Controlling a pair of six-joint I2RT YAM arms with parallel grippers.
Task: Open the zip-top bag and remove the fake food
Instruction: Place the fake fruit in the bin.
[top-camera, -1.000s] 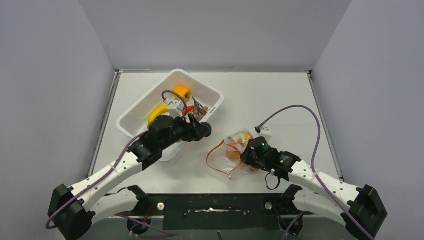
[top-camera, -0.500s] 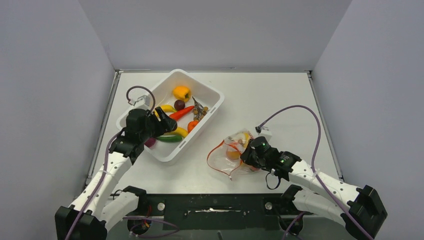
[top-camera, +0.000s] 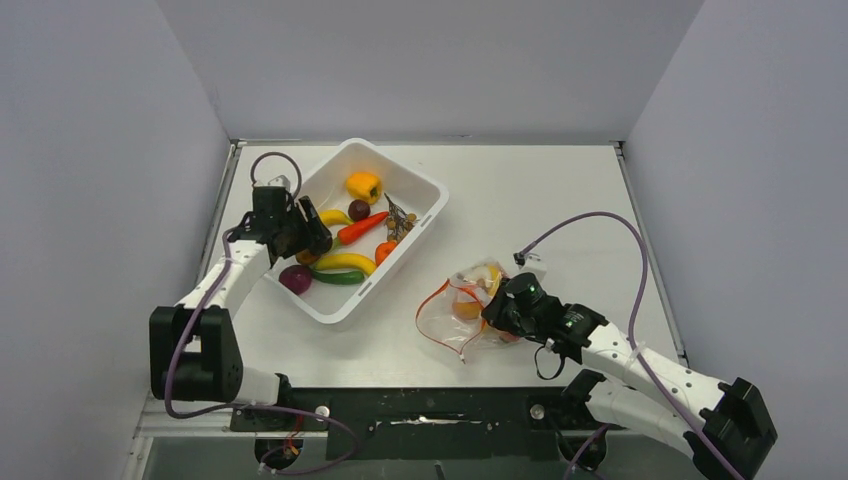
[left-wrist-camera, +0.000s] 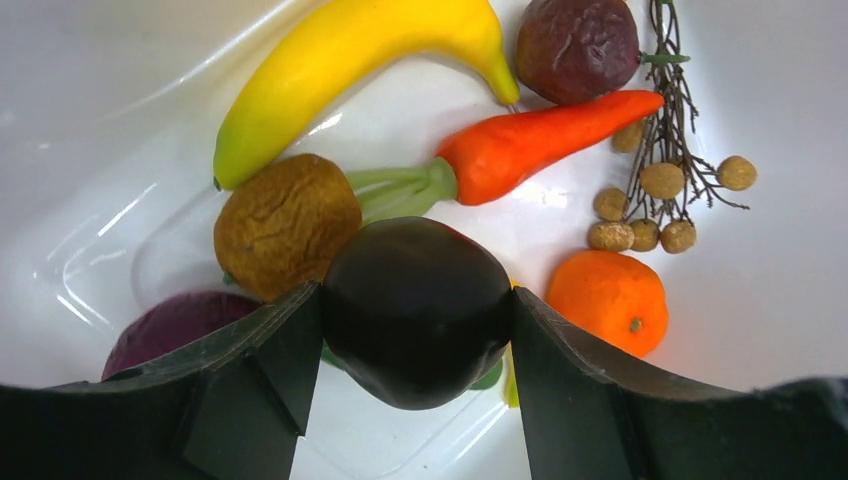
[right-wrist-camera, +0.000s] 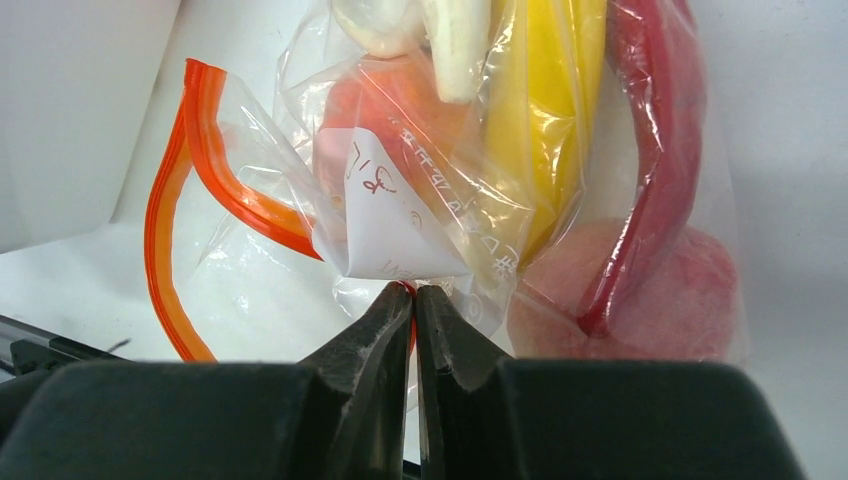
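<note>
Grey walls (top-camera: 430, 60), plain, enclose on three sides a white table (top-camera: 520, 190).

Item 1: zip-top bag (top-camera: 462, 310) (right-wrist-camera: 400, 230). It is placed near the middle of the table's near half, lying flat and crumpled. Its long axis is set slantwise, from near-left to far-right. The mouth is turned toward the left edge and gapes, with the red-orange zip strip (top-camera: 428, 305) (right-wrist-camera: 165, 240) parted into a loop. A white label with handwriting is seen on the film.

Item 2: fake food (top-camera: 480, 290), bunched at the far-right end of the bag. A yellow piece (right-wrist-camera: 540, 100) and a red chili (right-wrist-camera: 650, 130) are laid lengthwise, pointing away from the pincer; a pinkish round piece (right-wrist-camera: 680, 290) is pressed beside the chili.

Item 3: white tub (top-camera: 412, 178), set diagonally by the far-left corner. A banana (left-wrist-camera: 350, 60), a carrot (left-wrist-camera: 540, 140), a brown kiwi (left-wrist-camera: 285, 225), a small orange (left-wrist-camera: 610, 300) and a berry twig (left-wrist-camera: 660, 170) are held in it.

Item 4: right pincer (top-camera: 497, 310) (right-wrist-camera: 413, 300). The jaws are pressed together, with a fold of the bag's film pinched at their tips, just below the label.

Item 5: left pincer (top-camera: 305, 225) (left-wrist-camera: 415, 310). It is poised over the tub's left part, jaws spread wide and clamped on either side of a dark purple plum (left-wrist-camera: 415, 290), which is carried above the other pieces.
</note>
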